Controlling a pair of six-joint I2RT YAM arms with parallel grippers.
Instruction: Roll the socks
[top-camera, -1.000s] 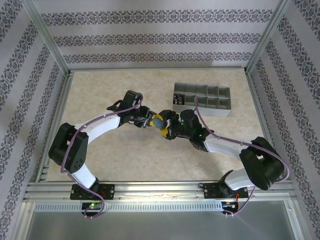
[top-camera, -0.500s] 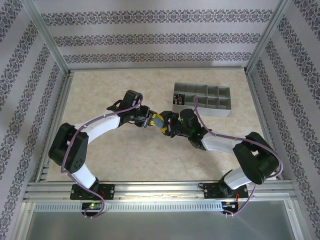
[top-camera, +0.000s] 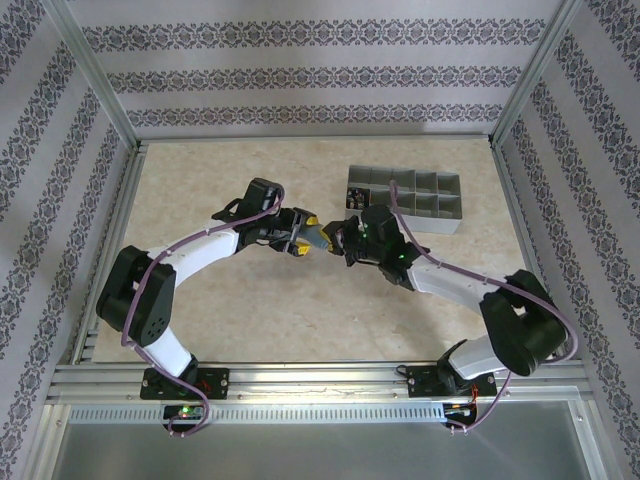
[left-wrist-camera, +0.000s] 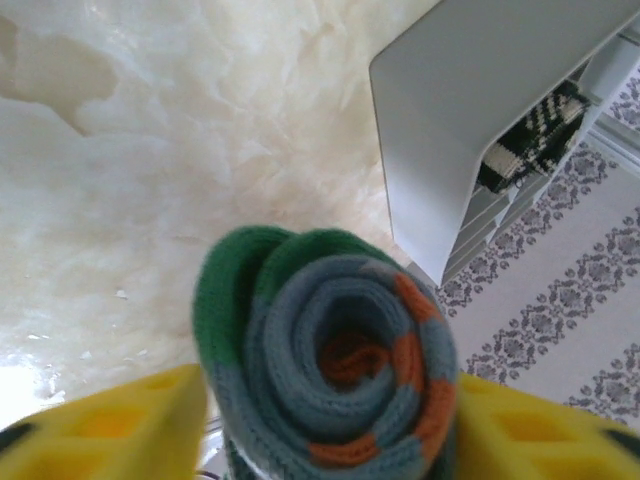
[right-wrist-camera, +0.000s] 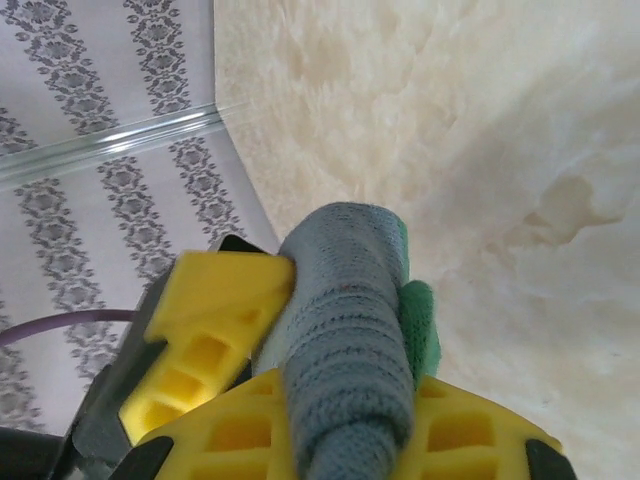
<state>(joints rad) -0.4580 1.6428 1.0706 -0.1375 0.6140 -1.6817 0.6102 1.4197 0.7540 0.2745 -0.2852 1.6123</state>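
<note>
Holding rolled teal sock (left-wrist-camera: 330, 340) above counter (top-camera: 260, 300), beside tray (top-camera: 440, 224).
Pinching one end with right tool (right-wrist-camera: 350, 440), clamped shut; flanking roll with left tool (left-wrist-camera: 330, 420), grip or release unclear. Could unroll or drop if squeezed only on outer layer.

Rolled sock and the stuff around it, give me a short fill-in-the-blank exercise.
The rolled sock spirals in teal, orange and ____.
The fingers on either side of it are ____.
The striped sock in the grey organizer is black and ____.
Missing words: green; yellow; white.
</note>
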